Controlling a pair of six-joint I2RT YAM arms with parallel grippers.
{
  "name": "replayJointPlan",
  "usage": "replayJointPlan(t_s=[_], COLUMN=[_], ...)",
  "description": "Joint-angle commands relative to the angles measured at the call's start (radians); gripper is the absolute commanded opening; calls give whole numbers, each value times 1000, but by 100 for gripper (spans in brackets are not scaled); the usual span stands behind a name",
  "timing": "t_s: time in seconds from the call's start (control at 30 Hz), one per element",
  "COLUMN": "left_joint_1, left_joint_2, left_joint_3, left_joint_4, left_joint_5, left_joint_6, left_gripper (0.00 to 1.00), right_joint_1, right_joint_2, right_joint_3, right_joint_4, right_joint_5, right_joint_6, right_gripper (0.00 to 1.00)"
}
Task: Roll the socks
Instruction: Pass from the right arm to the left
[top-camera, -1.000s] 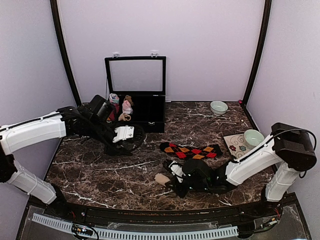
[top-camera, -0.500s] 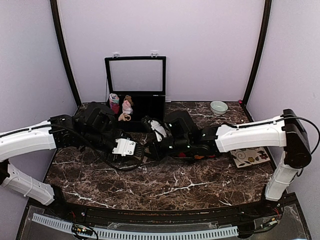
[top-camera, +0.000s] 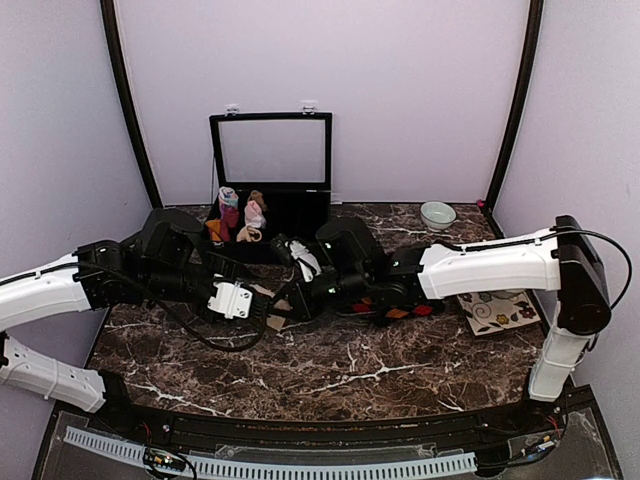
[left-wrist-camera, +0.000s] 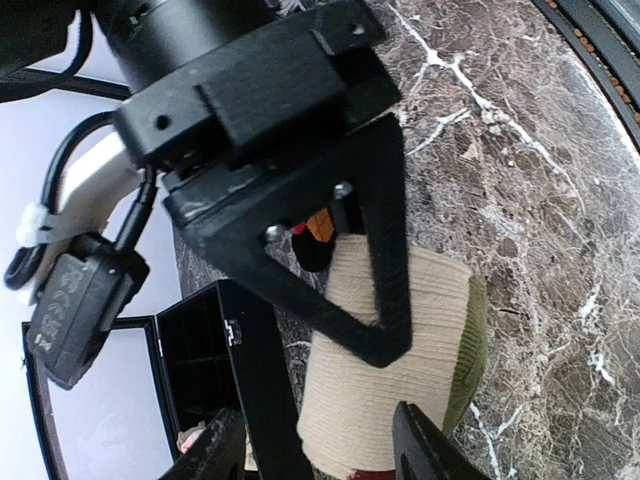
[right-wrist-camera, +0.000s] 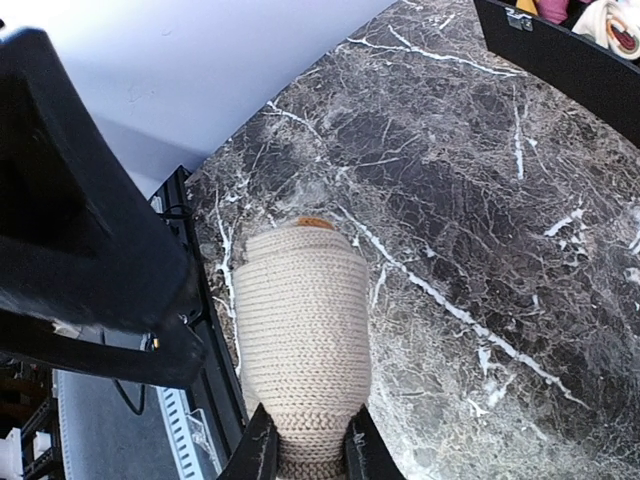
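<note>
One of the socks, cream knit with a green band and a maroon end, is rolled into a fat bundle (right-wrist-camera: 305, 340). My right gripper (right-wrist-camera: 305, 455) is shut on the roll's near end and holds it above the marble. In the top view the roll (top-camera: 272, 320) hangs between the two grippers, left of centre. My left gripper (left-wrist-camera: 320, 455) is open, its fingertips on either side of the roll (left-wrist-camera: 390, 400), apart from it. The right gripper's black fingers (left-wrist-camera: 390, 280) cross the roll there. A black argyle sock (top-camera: 405, 311) lies flat, mostly hidden under the right arm.
A black box (top-camera: 295, 225) with its lid up stands at the back, small sock rolls (top-camera: 245, 215) in its left part. Its wall (left-wrist-camera: 260, 390) is close to the left fingers. A small bowl (top-camera: 437, 215) and a floral mat (top-camera: 497, 310) sit to the right.
My right arm has swung from the front right to left of centre, carrying the cream roll. My left gripper has come down and toward it. The argyle sock is now under the right arm.
</note>
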Motion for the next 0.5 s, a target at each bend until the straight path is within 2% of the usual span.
replayJointPlan(t_s=[0.0,0.17,0.33,0.47], left_joint_1=[1,1,1,1], left_joint_2=[11,39,48,46], left_joint_3=[32,42,5,-9], left_joint_4=[-125,-120,-2,40], left_joint_5=[62,34,-46,-71], left_joint_6=[42,9,10,36], left_gripper=[52,51,47,47], right_joint_1=[10,23,36,38], right_joint_2=[1,-1,16,9], right_joint_3=[46,41,80,63], right_joint_4=[30,28,-1,37], right_joint_5=[-32,-26,-24,-33], right_joint_6=[32,33,31,66], right_gripper=[0,0,0,0])
